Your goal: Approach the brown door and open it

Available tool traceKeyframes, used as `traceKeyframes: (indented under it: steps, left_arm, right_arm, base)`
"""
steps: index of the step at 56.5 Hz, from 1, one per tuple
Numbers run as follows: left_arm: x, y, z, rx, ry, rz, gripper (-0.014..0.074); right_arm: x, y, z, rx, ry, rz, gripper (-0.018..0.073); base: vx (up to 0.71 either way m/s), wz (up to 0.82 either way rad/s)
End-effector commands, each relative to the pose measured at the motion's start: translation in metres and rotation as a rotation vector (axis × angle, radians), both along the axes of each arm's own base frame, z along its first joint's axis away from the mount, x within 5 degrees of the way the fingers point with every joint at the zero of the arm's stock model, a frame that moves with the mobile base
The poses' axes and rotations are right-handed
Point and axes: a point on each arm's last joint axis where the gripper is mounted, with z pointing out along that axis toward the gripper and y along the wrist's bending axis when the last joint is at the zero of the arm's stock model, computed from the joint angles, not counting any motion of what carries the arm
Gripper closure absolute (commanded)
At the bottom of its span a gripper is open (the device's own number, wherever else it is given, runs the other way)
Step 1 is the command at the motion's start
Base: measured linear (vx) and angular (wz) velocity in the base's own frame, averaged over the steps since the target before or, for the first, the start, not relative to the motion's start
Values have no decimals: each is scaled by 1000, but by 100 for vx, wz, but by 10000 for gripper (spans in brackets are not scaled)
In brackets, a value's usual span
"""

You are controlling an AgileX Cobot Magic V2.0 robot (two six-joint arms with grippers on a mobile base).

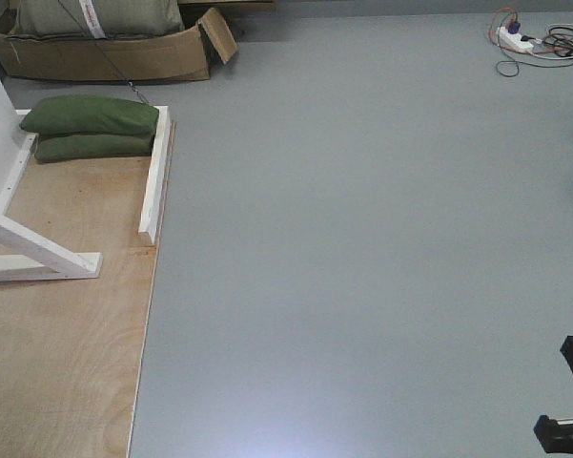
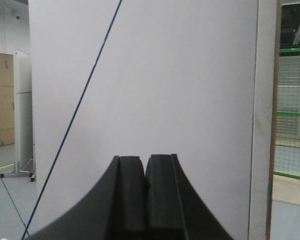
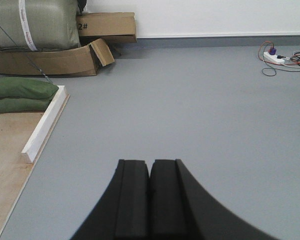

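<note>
Two sandbags (image 1: 89, 116) lay on plywood (image 1: 67, 343) beside a white brace (image 1: 155, 172) in the front view. Left wrist: the left gripper (image 2: 145, 165), pads pressed together and empty, faced a white panel (image 2: 154, 75); whether the brown strip (image 2: 277, 75) at its right edge was the door was unclear. Right wrist: the right gripper (image 3: 150, 167), likewise closed, pointed over grey floor (image 3: 199, 100).

Front cam: high up, pitched down at grey floor (image 1: 362, 239), plywood base (image 1: 67, 324) at left. Right wrist cam: low, looking forward past right end effector (image 3: 150, 170); shares sandbags (image 1: 91, 116), cardboard box (image 1: 105, 59), power strip (image 1: 515, 40) with front. Left wrist cam: level, close on white panel (image 2: 179, 75).
</note>
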Motion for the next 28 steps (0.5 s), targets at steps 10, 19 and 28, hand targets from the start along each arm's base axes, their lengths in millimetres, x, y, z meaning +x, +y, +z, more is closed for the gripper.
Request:
traceKeyframes:
  steps: [10, 19, 28]
  left_arm:
    - [5, 3, 12, 50, 71, 73, 530]
    - [18, 16, 12, 24, 114, 54, 530]
    - [24, 23, 17, 22, 136, 66, 530]
  right_arm:
    - [2, 0, 6, -5, -80, -2, 559]
    - [2, 0, 6, -5, -80, -2, 559]
    - [2, 0, 6, -5, -80, -2, 559]
  base:
    - [0, 0]
    - [0, 0]
    - [0, 0]
